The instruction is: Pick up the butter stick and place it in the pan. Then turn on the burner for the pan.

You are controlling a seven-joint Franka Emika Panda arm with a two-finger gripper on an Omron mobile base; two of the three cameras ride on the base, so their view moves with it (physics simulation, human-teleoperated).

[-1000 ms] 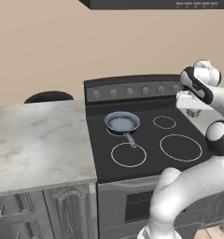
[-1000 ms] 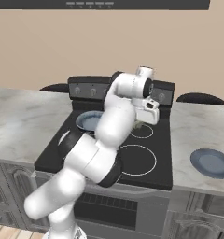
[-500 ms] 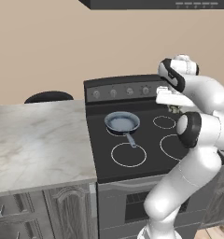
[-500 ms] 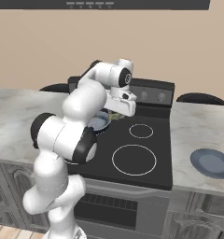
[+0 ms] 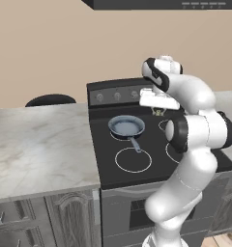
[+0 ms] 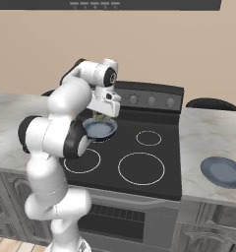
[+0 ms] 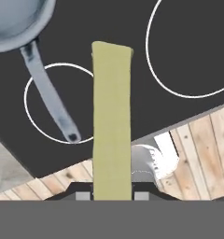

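Above the black cooktop (image 5: 152, 164), just right of the pan (image 5: 126, 127), the gripper (image 5: 158, 113) hangs with its jaws clamped on the butter stick (image 7: 112, 121). The pan sits on a rear burner (image 6: 101, 132), its handle (image 7: 51, 98) pointing toward the front.

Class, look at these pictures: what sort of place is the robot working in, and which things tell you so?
A rendered kitchen: a black glass cooktop with ring burners, a pan on it, and marble counters over cabinets.
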